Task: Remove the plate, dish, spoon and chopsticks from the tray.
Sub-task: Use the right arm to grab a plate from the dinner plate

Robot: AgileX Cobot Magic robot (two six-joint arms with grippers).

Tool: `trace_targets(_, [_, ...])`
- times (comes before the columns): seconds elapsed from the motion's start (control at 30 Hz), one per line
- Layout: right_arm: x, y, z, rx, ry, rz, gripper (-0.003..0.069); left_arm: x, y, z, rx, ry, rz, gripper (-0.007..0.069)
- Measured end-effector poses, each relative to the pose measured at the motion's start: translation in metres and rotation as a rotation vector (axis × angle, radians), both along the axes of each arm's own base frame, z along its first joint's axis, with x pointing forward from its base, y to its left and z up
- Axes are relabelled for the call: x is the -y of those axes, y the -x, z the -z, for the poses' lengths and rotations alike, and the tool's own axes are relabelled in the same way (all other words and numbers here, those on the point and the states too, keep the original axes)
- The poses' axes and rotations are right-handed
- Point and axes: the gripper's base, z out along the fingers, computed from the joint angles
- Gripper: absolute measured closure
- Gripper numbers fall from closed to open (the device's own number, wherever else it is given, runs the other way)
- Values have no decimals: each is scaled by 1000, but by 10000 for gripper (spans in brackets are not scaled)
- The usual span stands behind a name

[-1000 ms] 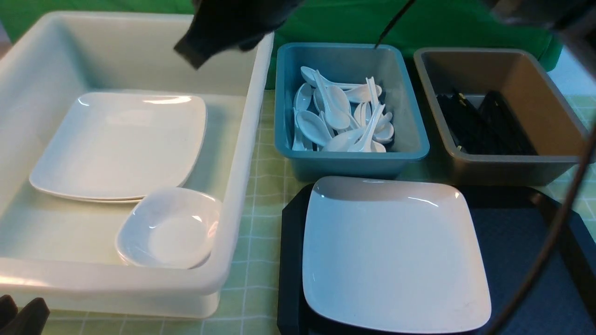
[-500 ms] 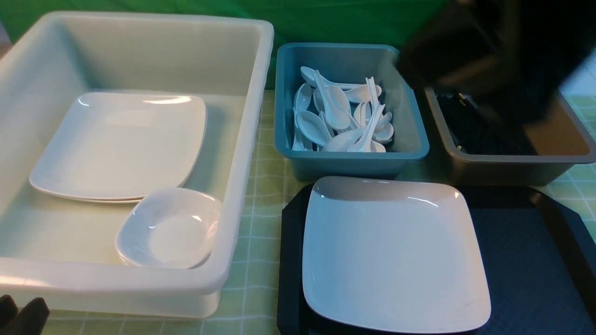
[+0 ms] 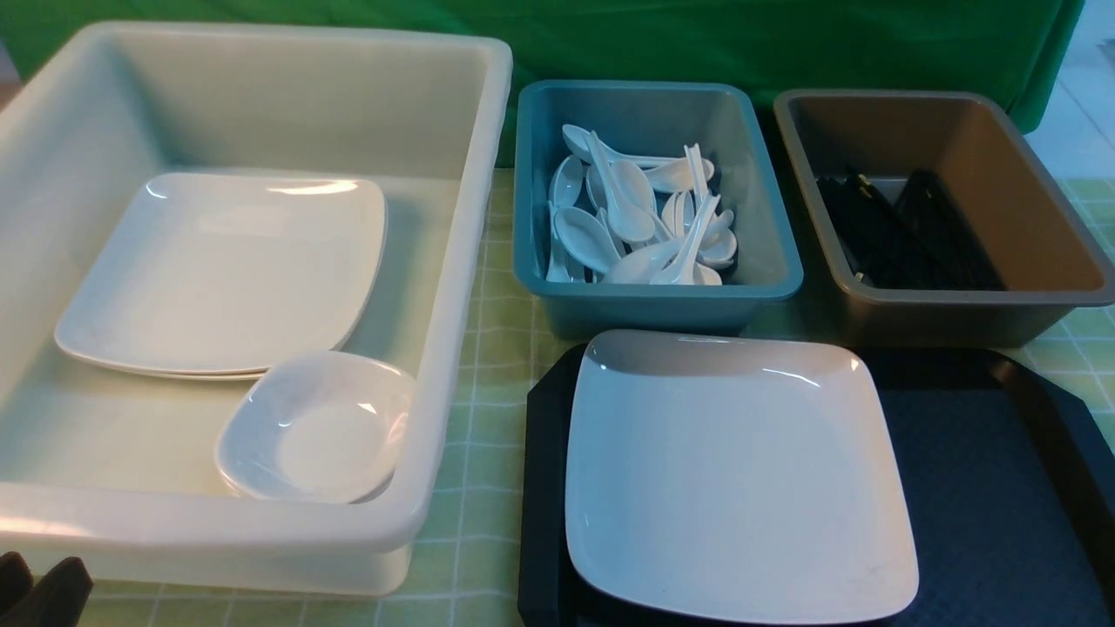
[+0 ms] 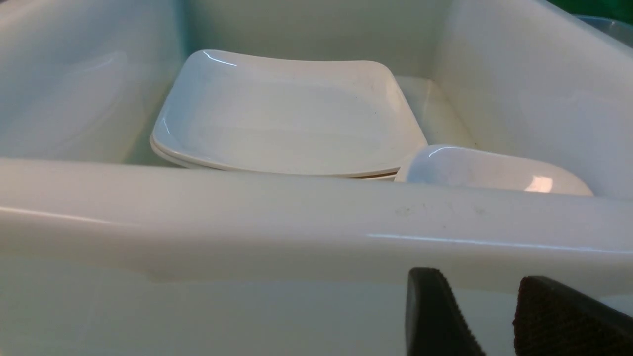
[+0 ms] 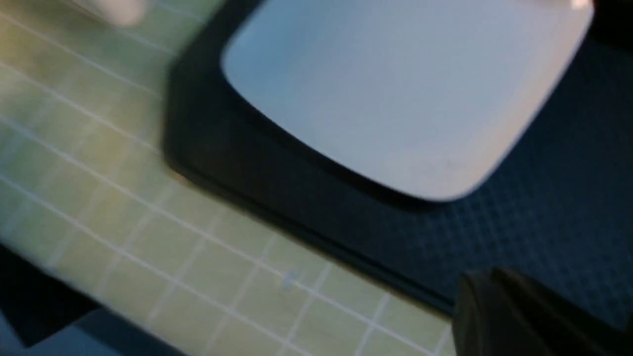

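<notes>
- Large glossy white square plate (image 3: 740, 475): lies flat on the left part of the black diamond-textured plastic tray (image 3: 984, 488), which sits on the green-checked bench (image 3: 496, 348).
- Glossy white soup spoons (image 3: 640, 218): heaped in the teal plastic bin (image 3: 653, 296).
- Thin black chopsticks (image 3: 906, 231): in the grey-brown plastic tub (image 3: 949, 318).
- Left gripper (image 4: 487, 301): jaws apart, empty, just outside the large white tub (image 4: 296, 217).
- Right gripper (image 5: 489, 291): closed on nothing, near the tray's edge.

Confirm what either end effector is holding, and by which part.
Nothing held: left end effector is open and empty by the white tub; right end effector is shut, nothing visible in it.
</notes>
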Motion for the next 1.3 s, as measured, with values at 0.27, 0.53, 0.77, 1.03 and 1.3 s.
trace_targets(0.27, [-5, -19, 62, -92, 104, 145, 668, 0, 0, 0, 0, 0, 0, 396])
trace_targets(0.53, [7, -63, 78, -148, 106, 268, 668, 0, 0, 0, 0, 0, 0, 396])
trace_targets(0.77, [39, -115, 106, -382, -100, 320, 668, 0, 0, 0, 0, 0, 0, 396])
trace_targets(1.03, [48, -143, 136, -504, -281, 313, 608, 0, 0, 0, 0, 0, 0, 396])
trace_targets(1.3, [30, -159, 158, -468, -216, 295, 370, 0, 0, 0, 0, 0, 0, 396])
